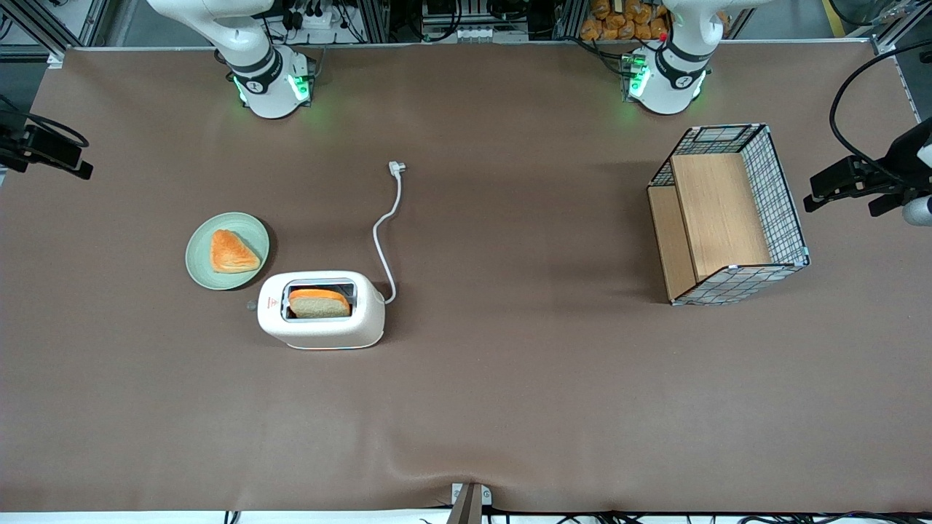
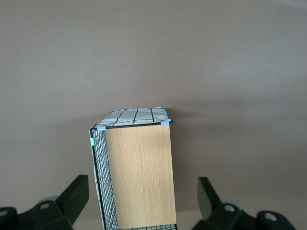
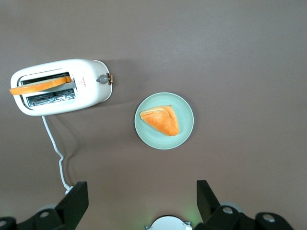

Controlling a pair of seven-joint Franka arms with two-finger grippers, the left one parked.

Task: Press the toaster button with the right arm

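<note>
The cream-white toaster stands on the brown table with a slice of bread in its slot. The small grey toaster button sticks out of its narrow end facing the working arm's end of the table. The right wrist view shows the toaster and the button from high above. My right gripper hangs high over the working arm's end of the table, well away from the toaster. In the right wrist view the gripper is open and empty, with black fingers spread wide.
A pale green plate with a piece of toast lies beside the toaster, a little farther from the front camera. The white cord runs from the toaster to its plug. A wire basket with wooden panels stands toward the parked arm's end.
</note>
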